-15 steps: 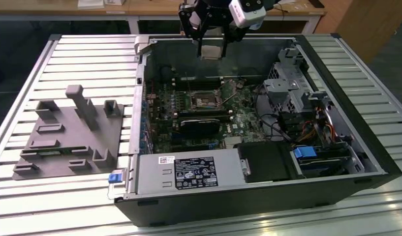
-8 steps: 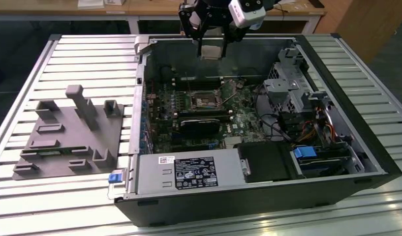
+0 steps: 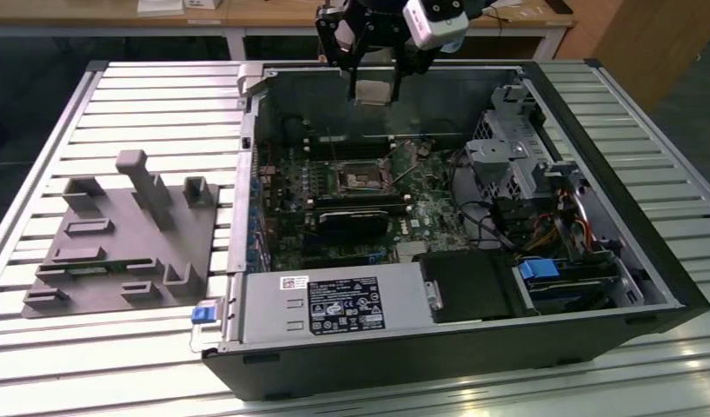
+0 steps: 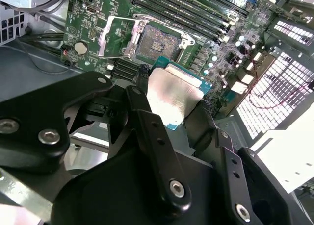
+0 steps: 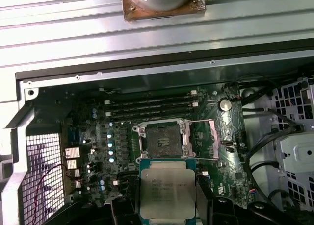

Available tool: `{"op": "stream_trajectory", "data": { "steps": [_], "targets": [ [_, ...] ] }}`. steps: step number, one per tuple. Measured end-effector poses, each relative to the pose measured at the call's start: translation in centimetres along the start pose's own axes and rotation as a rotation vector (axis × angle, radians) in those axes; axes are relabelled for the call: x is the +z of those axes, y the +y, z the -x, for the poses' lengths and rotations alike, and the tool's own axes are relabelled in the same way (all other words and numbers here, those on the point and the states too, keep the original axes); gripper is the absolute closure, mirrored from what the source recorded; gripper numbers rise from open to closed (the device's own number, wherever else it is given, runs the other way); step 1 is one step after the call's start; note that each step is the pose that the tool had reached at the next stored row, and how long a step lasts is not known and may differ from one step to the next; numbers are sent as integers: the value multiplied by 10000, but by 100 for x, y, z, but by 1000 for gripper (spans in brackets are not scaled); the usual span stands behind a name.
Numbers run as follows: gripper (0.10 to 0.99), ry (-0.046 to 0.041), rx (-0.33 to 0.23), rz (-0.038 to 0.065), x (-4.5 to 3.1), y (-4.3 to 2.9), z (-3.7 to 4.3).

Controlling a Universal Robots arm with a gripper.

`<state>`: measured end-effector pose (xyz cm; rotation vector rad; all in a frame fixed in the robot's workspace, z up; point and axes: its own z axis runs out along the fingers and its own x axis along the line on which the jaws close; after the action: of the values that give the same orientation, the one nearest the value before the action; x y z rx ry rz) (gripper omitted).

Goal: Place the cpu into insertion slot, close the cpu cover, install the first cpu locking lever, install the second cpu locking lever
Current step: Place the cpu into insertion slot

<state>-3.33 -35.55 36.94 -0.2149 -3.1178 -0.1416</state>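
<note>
While the gripper (image 3: 374,80) hangs over the open computer case (image 3: 667,287), close to the case's far wall in the exterior view, its two black fingers (image 4: 147,122) are pressed against opposite edges of the cpu (image 4: 172,93), pinching it between them.

- Cpu: dull silver top with a green rim, seen in both wrist views. It is held in the air above the green board (image 3: 430,217), touching nothing but the fingers.
- Insertion slot (image 5: 164,140): sits near the middle of the board and is open, its dark frame and tan-gold centre exposed. The cpu is apart from it and not seated.
- Cpu cover (image 4: 103,36): the thin silvery frame is swung back off the slot and lies beside it, joined along one edge of the slot. Position of the locking levers: cannot tell.
- Memory slots (image 5: 147,107): long, narrow and black, running in parallel just beside the slot.
- Case: a grey labelled box (image 3: 331,308) sits inside against the near wall.
- Slatted worktop (image 3: 157,104): carries the case. A grey fixture block (image 3: 122,234) lies on it beside the case, toward the edge at the exterior view's left.
</note>
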Motion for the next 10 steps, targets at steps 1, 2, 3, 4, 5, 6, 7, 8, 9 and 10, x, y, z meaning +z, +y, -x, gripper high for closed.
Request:
{"op": "stream_trajectory", "data": {
  "steps": [1, 2, 3, 4, 5, 6, 7, 8, 9, 10],
  "targets": [
    [545, -1, 13, 1, 0, 0, 0],
    [545, -3, 26, 1, 0, 0, 0],
    [545, -4, 39, 1, 0, 0, 0],
    [545, -5, 53, 2, 0, 0, 0],
    [545, -6, 68, 2, 0, 0, 0],
    [545, -8, 82, 2, 0, 0, 0],
    [545, -9, 97, 2, 0, 0, 0],
    [545, -10, 112, 3, 0, 0, 0],
    [545, -12, 128, 3, 0, 0, 0],
    [545, -13, 146, 3, 0, 0, 0]
  ]
}}
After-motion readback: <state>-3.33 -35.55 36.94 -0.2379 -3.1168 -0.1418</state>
